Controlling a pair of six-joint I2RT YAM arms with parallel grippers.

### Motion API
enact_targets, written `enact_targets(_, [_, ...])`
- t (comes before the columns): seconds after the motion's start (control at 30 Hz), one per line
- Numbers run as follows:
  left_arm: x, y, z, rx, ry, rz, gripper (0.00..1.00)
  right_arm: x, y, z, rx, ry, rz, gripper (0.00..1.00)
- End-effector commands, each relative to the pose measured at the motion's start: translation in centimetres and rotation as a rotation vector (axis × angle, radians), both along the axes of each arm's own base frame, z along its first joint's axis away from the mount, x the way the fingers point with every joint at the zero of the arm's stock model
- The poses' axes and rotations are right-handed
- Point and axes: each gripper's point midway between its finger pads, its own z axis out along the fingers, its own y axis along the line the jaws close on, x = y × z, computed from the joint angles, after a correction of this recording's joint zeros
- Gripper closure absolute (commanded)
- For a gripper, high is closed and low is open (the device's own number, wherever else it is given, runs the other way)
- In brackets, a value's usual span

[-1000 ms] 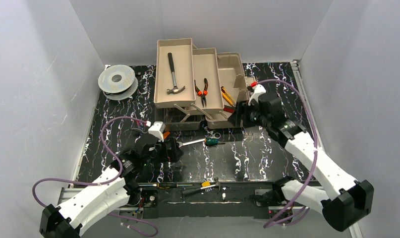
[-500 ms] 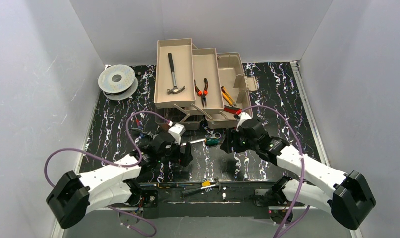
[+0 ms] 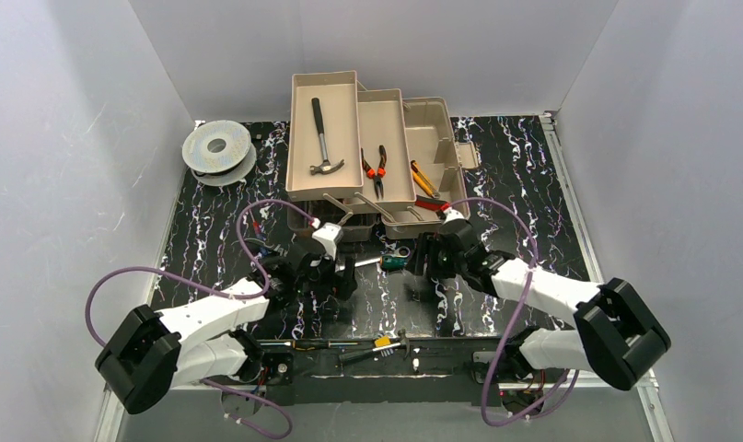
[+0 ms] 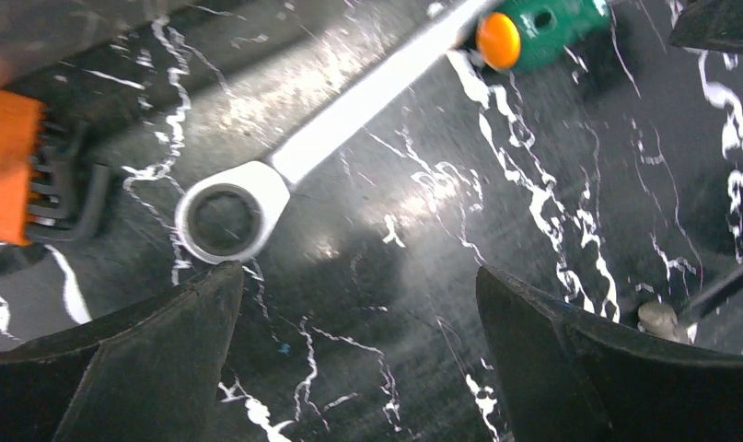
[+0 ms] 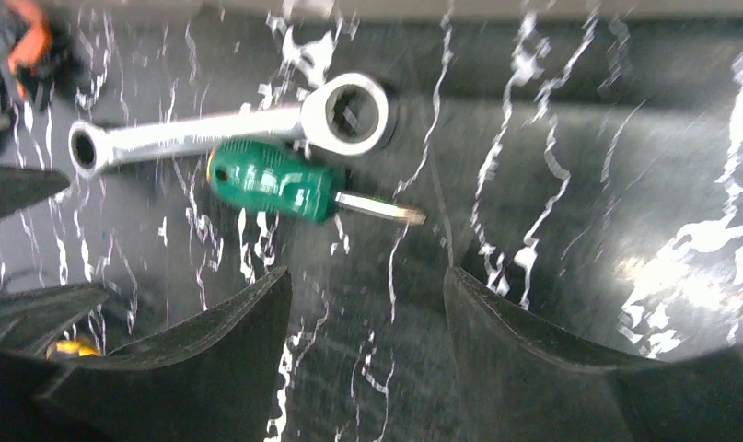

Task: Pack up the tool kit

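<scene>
Here the wrench [image 4: 340,116] lies just beyond the spread left fingers [image 4: 137,368].

arms [image 3: 211,313]: white shells, black joints | cables [image 3: 275,202]: purple (one looped per arm) | end effector fingers [image 4: 137,368] — black, wedge-shaped

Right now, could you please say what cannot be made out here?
Left wrist view: orange holder, cut off by the left edge.
Left wrist view: wrench, far end beyond the top edge.
Top view: toolbox interior, partly hidden under its trays.
Top view: tools by the arm bases, too small.
</scene>
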Motion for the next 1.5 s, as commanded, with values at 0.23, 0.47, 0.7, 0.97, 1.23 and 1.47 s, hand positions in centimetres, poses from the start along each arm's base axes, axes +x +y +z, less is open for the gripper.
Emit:
enact_targets(0.23, [5.0, 1.8, 0.6, -0.069, 0.014, 0.158, 0.02, 8.9, 0.3, 4.6, 0.024, -0.127, -0.064, 0.31])
enact_targets(0.47, [8.1, 0.9, 2.0, -0.109, 0.017, 0.181, 0.02, 11.0, 0.6, 5.6, 0.036, -0.112, -0.043, 0.31])
enact_targets(0.7, [8.6, 0.9, 2.6, -0.106, 0.007, 0.185, 0.02, 9.2, 1.5, 6.5, 0.070, -0.157, 0.065, 0.31])
enact_targets(0.97, [5.6, -1.4, 4.0, -0.272, 0.003, 0.037, 0.02, 4.4, 4.4, 4.7, -0.086, -0.314, 0.392, 0.30])
enact_targets(1.23, [3.5, -1.4, 4.4, -0.280, -0.027, -0.025, 0.02, 4.4, 6.4, 2.4, -0.268, -0.351, 0.489, 0.31])
enact_targets(1.47, [2.3, -0.4, 4.5, -0.277, -0.019, -0.001, 0.02, 3.7, 7.1, -0.2, -0.357, -0.290, 0.548, 0.32])
